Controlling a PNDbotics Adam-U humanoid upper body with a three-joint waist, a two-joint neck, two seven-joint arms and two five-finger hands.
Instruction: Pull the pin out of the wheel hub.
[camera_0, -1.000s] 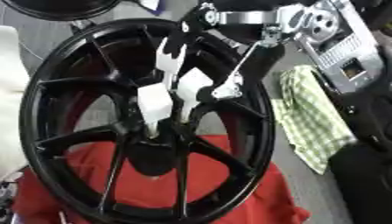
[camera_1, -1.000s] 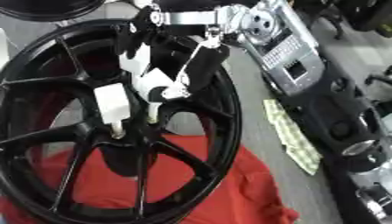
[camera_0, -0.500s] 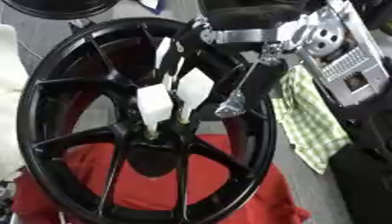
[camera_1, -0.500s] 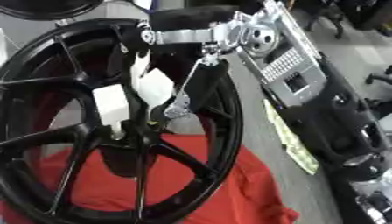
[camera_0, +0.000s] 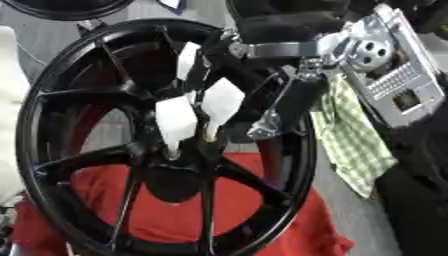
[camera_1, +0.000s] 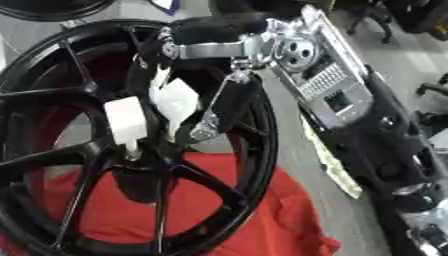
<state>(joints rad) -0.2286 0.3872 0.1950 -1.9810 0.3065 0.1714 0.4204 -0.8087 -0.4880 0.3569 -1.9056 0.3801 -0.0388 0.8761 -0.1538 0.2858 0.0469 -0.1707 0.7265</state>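
While your right hand (camera_0: 262, 107) reaches in from the upper right across the glossy black spoked alloy wheel (camera_0: 52, 100), its black fingers (camera_0: 223, 100) point toward the hub at the wheel's middle. Two white blocks stand side by side just above the hub, a narrow gap between them, and a third white block (camera_0: 187, 59) shows higher up, behind them. A slim pale metal pin (camera_0: 172, 149) runs down from below the left-hand block into the hub; your fingers are not pinching it. A silver-tipped black finger (camera_0: 267, 124) hangs to the right of the white blocks, clear of the hub and over a spoke.

Beneath your fingers the wheel stands tilted on a red cloth (camera_0: 262, 220), which shows through the spokes and spreads out below and to the right of the rim. To the right of your hand, past the rim, a green-and-white checked cloth (camera_0: 350, 145) lies on the grey floor (camera_1: 289, 150). Your forearm's silver bracket (camera_1: 302, 52) sits above and to the right of the fingers.
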